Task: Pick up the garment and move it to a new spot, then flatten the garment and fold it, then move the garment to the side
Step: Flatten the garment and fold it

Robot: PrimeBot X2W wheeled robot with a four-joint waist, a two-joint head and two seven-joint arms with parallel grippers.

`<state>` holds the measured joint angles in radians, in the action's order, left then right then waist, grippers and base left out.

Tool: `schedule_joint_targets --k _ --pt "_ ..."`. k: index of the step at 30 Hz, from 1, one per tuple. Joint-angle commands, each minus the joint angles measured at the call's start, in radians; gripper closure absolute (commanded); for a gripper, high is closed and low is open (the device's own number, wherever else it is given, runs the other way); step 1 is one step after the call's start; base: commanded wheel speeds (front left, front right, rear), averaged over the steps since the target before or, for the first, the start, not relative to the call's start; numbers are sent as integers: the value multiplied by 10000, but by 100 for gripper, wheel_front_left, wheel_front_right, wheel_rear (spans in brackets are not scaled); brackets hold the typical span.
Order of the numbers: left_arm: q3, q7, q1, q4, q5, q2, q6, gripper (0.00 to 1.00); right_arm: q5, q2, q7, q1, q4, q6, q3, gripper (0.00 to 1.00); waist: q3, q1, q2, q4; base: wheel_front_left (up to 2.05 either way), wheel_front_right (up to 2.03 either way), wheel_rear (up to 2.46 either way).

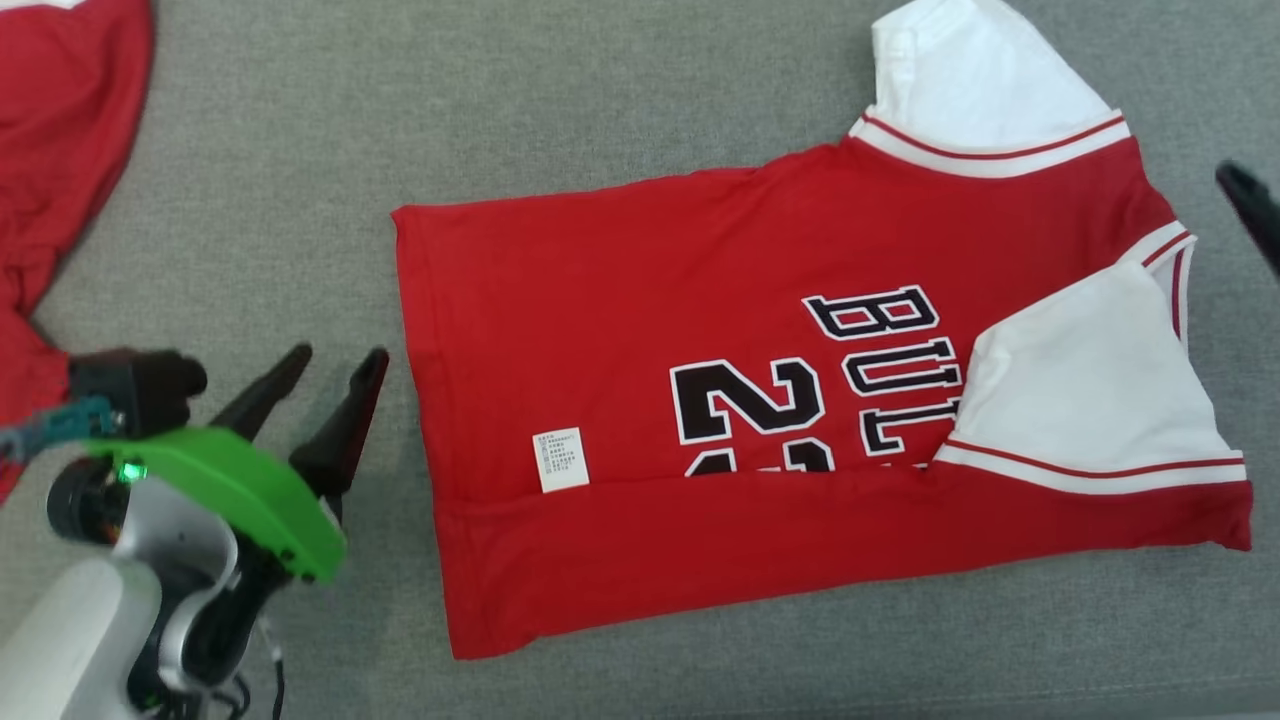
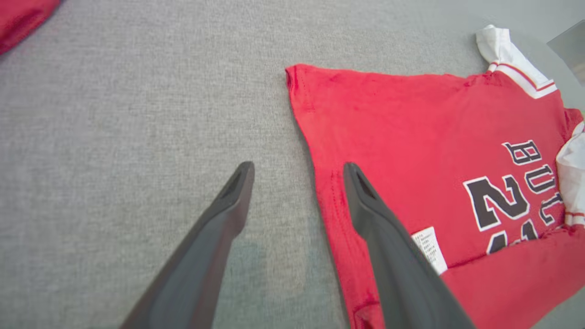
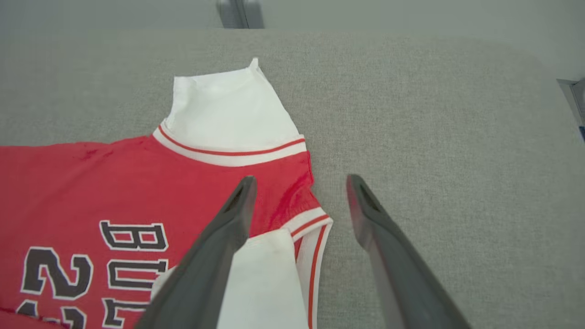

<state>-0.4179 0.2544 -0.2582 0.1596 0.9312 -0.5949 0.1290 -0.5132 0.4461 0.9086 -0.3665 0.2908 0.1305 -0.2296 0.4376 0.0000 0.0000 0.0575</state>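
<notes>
Lying part-folded, garment (image 1: 620,330); hem just beside spread left hand (image 1: 340,352).

Grey woven-fabric work surface (image 1: 640,90), rounded far corner, plain pale grey backdrop (image 3: 411,16) beyond its far edge, grey metal upright (image 3: 240,13) past that edge, metal fixture (image 3: 577,98) off its corner, even diffuse lighting

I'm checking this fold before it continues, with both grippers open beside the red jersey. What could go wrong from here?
1. The folded-up flap along the jersey's near edge lies loose; a pinch at the hem by the left gripper might drag it open.
2. The far white sleeve sticks out beyond the body, so the next fold may leave it poking out.
3. A second red garment lies close to the left arm and could snag.
</notes>
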Motion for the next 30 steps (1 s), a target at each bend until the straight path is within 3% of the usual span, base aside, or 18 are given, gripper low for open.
schedule_joint_targets --k 1,4,10,17,27,28,29,30 --pt "-68 20 -735 -222 -288 176 31 0 377 -23 -163 -779 -285 3 295 0 900 0 0 214 0 0 0" --pt "-411 25 -2252 -1122 -433 1150 -83 0 1306 -219 -537 -2560 -1388 2 1038 0 1547 0 0 527 0 0 0" --pt "-1090 -127 -4084 -2972 -920 2268 -525 0 2782 -860 -1649 -4948 -3991 2 1700 0 2135 0 0 965 0 0 0" --pt "-1466 -128 -4523 -4089 -1022 2443 -977 0 3478 -951 -2424 -5974 -6149 2 1934 0 2209 0 0 1230 0 0 0" --pt "-1692 54 -4781 -4480 -1019 2497 -1251 0 3409 -1055 -2794 -6228 -7412 2 2196 0 2210 0 0 1241 0 0 0" --pt "-1756 126 -4786 -4477 -951 2522 -1344 0 3371 -1091 -2819 -6213 -7506 3 2241 5 2209 0 0 1223 0 0 0" --pt "-1807 162 -4792 -4476 -927 2550 -1407 0 3338 -1118 -2849 -6197 -7565 3 2263 33 2206 0 0 1211 0 0 0" --pt "-1847 189 -4790 -4487 -914 2584 -1446 55 3296 -1156 -2924 -6194 -7615 3 2279 79 2203 0 0 1197 0 0 0"
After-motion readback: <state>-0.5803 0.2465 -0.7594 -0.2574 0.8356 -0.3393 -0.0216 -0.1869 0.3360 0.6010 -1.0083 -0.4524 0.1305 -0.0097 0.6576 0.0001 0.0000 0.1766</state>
